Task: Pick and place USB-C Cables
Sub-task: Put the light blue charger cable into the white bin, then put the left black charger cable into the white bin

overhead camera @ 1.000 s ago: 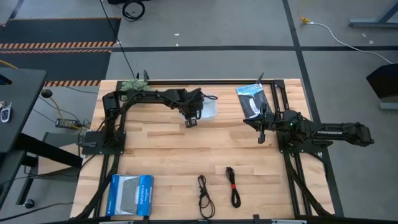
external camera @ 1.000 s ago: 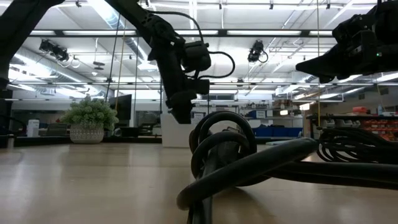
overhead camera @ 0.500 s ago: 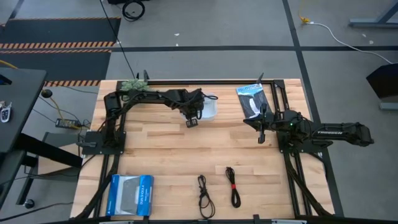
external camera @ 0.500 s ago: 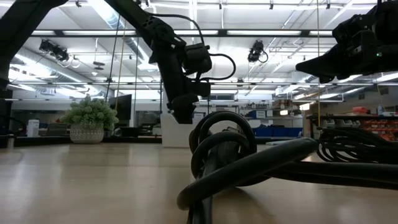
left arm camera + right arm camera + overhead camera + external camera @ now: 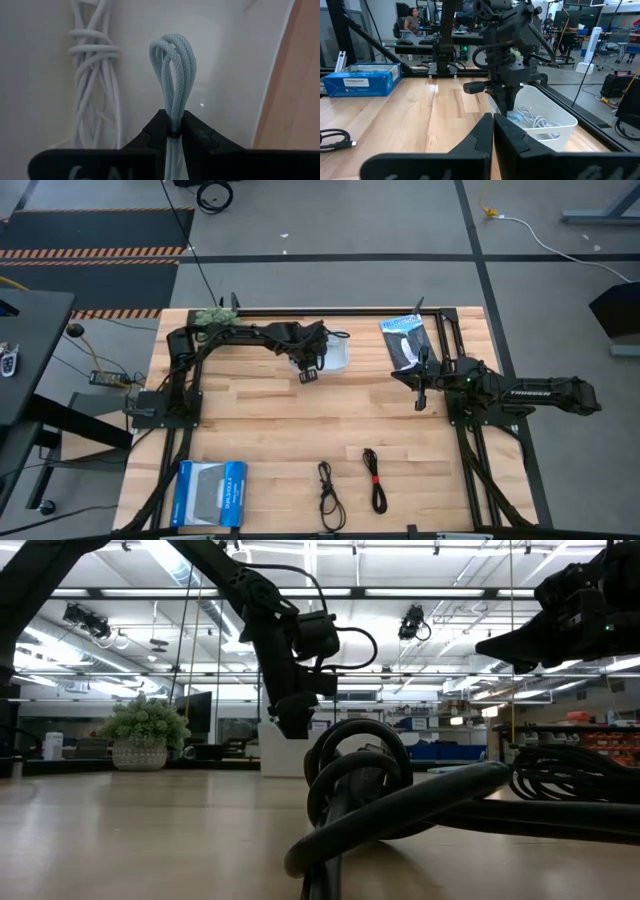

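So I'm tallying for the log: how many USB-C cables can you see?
4: a white bundled cable lying in the white plastic bin, a pale grey braided one pinched by the left gripper over it, a black one and a red-banded black one on the table's near edge.

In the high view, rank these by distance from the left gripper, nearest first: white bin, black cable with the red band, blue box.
1. white bin: right beside the left gripper, at the table's far side.
2. black cable with the red band: near edge, toward the right arm's side.
3. blue box: near corner on the left arm's side, slightly farther.
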Available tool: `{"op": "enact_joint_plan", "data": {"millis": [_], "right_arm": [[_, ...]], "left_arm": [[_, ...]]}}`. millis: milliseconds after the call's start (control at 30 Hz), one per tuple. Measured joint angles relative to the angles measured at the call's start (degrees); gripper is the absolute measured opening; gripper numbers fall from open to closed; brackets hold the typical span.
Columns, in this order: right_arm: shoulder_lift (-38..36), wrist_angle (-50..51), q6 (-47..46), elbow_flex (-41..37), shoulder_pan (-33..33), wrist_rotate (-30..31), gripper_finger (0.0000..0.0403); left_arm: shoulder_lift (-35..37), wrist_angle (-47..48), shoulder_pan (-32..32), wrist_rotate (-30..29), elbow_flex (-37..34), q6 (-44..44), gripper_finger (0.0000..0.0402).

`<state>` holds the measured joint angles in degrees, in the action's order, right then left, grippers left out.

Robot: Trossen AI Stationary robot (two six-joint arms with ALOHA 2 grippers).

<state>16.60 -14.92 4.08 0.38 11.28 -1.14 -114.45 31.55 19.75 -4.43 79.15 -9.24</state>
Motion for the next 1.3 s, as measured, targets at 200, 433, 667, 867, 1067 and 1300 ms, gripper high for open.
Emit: {"op": "enact_joint_plan", "data": {"millis": [200,433,667,867,1067,1300], "right_arm": [[-0.01,-0.01,0.02,-0.02,0.0,0.0,0.002],[-0.02,0.0,0.0,-0.02,-0.02,0.0,0.002],[0.0,-0.02,0.02,-0.02,-0.02,0.02,0.002],[0.0,-0.01,0.02,-0.01,-0.01,0.0,0.002],[-0.02,-0.01,0.02,0.0,0.0,0.01,0.002],[-0.01,0.0,0.02,-0.01,-0.01,0.0,0.002]], "left_arm": [[0.0,0.0,-0.11,0.0,0.0,0.0,0.0063],[0.0,0.0,-0.42,-1.7,0.0,-0.29,0.0112],[0.0,-0.01,-0.42,-1.77,0.0,0.87,0.0131],[0.07,0.33,-0.44,-1.75,1.9,2.91,0.0132],[0.13,1.78,-0.44,-1.75,8.09,2.58,0.0132],[0.2,5.65,-0.64,-1.76,19.04,-0.42,0.0133]]}}
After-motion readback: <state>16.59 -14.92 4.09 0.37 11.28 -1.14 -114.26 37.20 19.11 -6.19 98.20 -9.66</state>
